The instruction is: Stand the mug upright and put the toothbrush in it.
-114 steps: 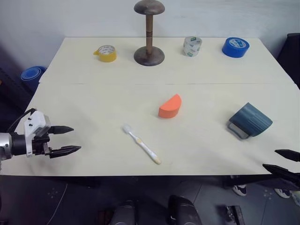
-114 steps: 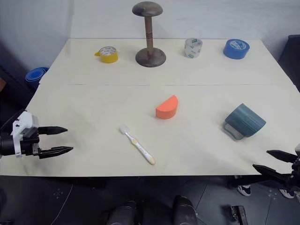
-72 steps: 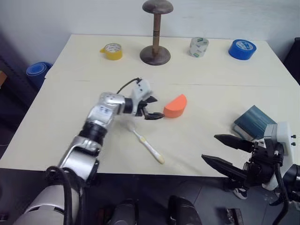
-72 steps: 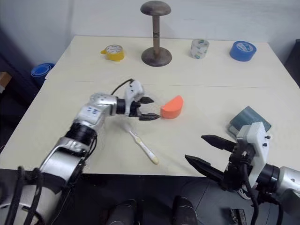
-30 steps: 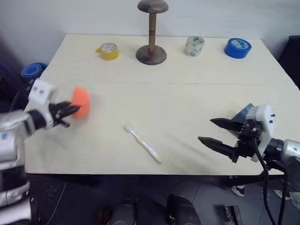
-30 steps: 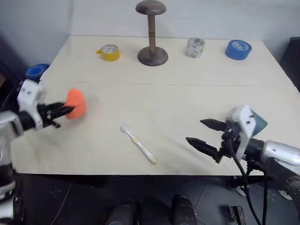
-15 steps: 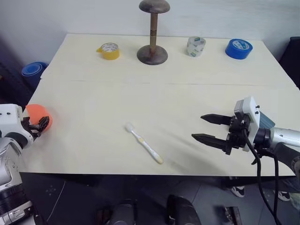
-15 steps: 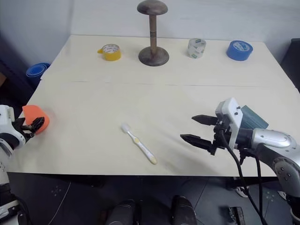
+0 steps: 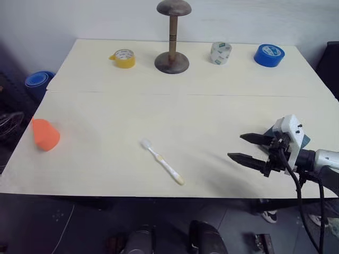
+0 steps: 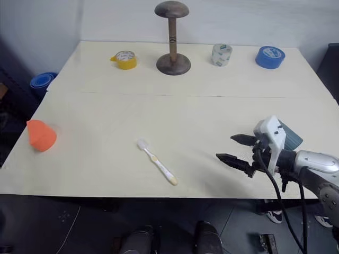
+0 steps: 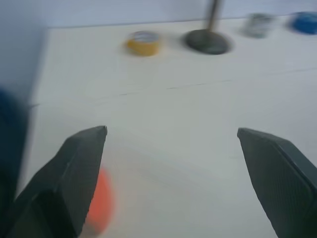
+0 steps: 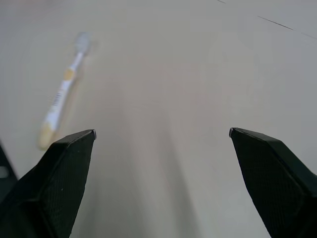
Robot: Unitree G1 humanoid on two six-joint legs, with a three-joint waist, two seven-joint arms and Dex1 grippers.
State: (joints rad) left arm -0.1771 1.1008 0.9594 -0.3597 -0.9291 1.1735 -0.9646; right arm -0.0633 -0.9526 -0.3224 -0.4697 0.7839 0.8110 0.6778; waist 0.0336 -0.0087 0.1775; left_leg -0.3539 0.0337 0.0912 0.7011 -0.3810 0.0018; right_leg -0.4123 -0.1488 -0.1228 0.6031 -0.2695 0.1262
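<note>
The right gripper (image 10: 237, 148), jaws spread and empty, hovers just in front of the mug (image 10: 291, 135) hiding most of it; the left gripper (image 11: 171, 163) gapes empty too.

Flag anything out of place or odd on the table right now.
The orange wedge sits at the table's far left edge, close to tipping off. The mug is mostly hidden behind the open right gripper. The toothbrush lies flat.
</note>
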